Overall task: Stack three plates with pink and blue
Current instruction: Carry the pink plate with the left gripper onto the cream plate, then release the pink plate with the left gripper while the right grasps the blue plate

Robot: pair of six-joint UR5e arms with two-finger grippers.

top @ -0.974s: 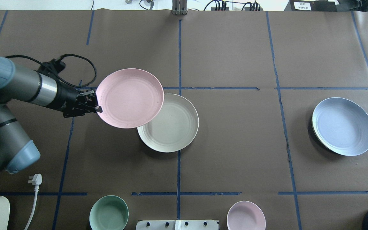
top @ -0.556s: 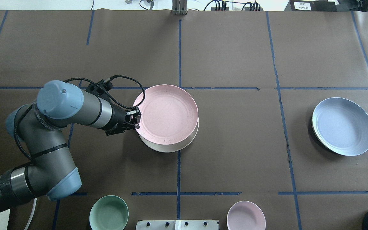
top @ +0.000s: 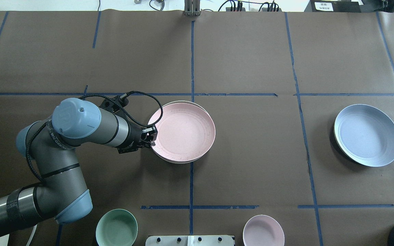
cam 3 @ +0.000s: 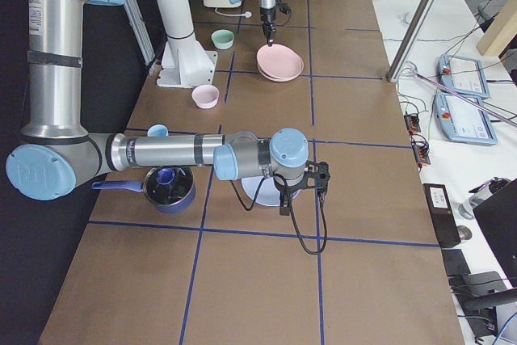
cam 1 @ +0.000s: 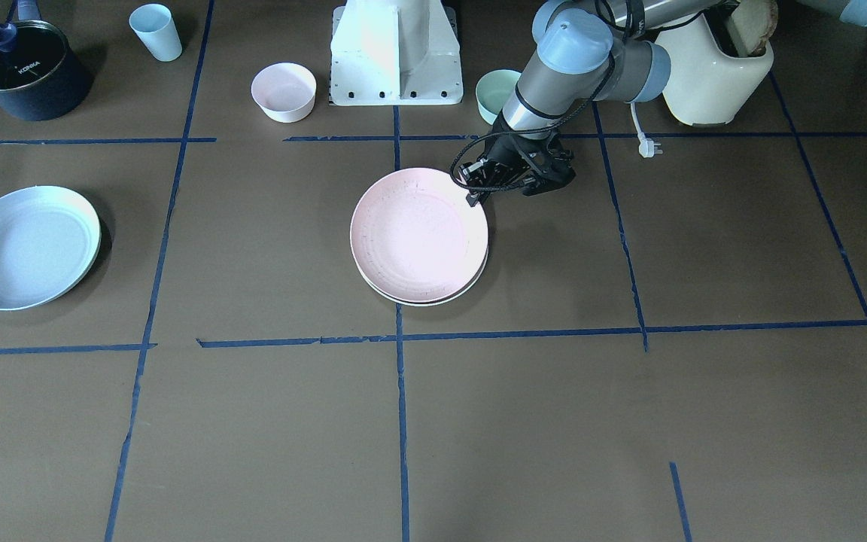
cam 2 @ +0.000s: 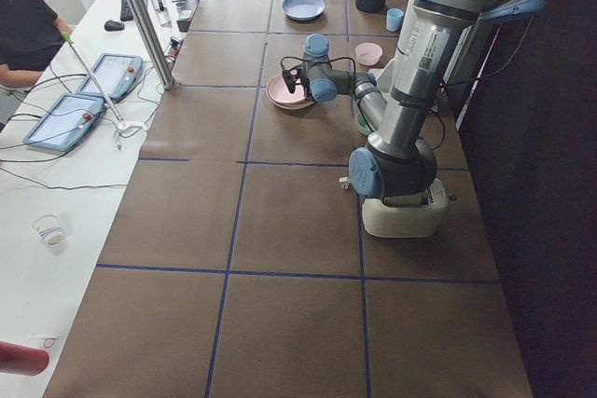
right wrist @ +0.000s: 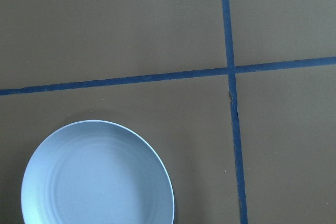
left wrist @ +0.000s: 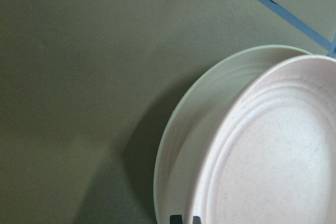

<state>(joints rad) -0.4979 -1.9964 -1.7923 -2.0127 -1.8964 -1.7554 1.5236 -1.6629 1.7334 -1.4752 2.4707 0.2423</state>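
Left claw (top: 152,137) is pinched shut on the rim of the pink plate (top: 183,131). That plate is held tilted just over the cream plate (left wrist: 194,124), slightly off centre, so a crescent of cream rim shows.

Right claw (cam 3: 284,206) hangs to the right of the blue plate (top: 367,135), well off to the left claw's right. It shows only in a side view, so I can't tell its grip.

The surface (top: 251,153) is brown paper with a grid of blue tape (top: 191,61).

Back toward the base from the left claw are a mint bowl (top: 116,227) and a pink bowl (top: 263,230). A lidded dark pot (cam 1: 23,71) and a pale cup (cam 1: 156,31) are base-side of the right claw.

Across the surface from the base, a white bench (cam 2: 37,184) carries two tablets.
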